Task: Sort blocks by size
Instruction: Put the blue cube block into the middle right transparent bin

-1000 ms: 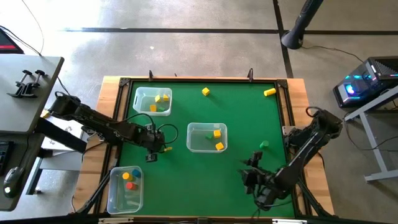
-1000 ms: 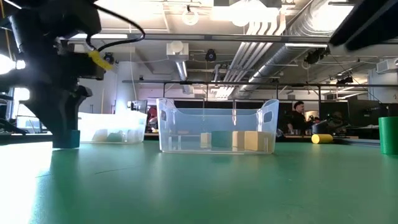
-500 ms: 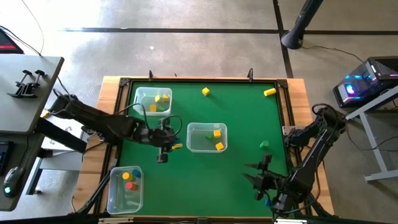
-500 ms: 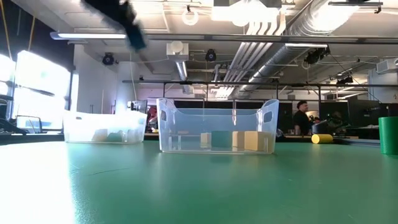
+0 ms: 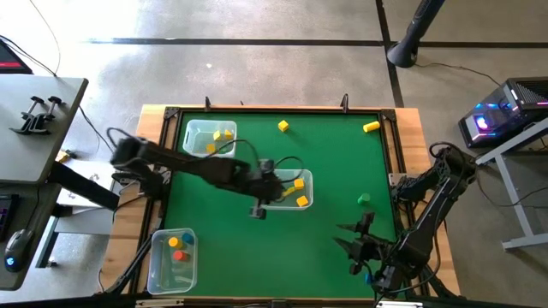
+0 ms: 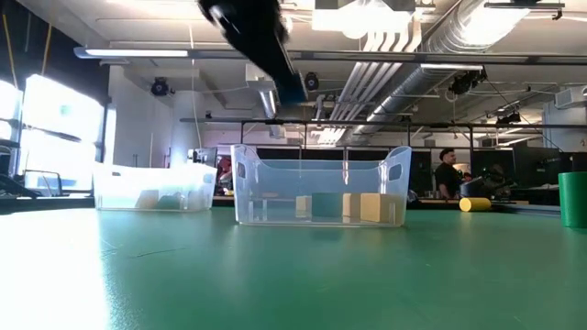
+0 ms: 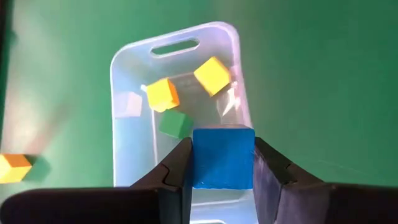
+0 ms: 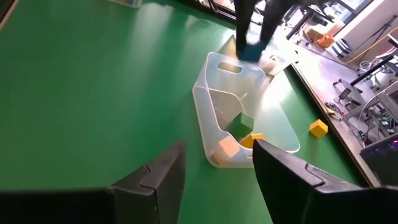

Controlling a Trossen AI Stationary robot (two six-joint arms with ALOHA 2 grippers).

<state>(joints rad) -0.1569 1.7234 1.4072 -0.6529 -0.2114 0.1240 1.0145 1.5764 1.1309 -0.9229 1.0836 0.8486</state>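
Three bins are set on the tabletop (image 5: 342, 171): middle bin (image 5: 285, 189) at centre; rear bin (image 5: 210, 138) at the far left; front bin (image 5: 172, 259) at the near left corner; blocks are held in all three; left gripper (image 7: 222, 163) is positioned over the middle bin's left end, a block (image 7: 222, 157) clamped between its fingers (image 7: 177, 171); loose blocks (image 5: 282, 126) are placed along the far edge and right of the middle bin; right gripper (image 5: 353, 245) is parked at the near right.
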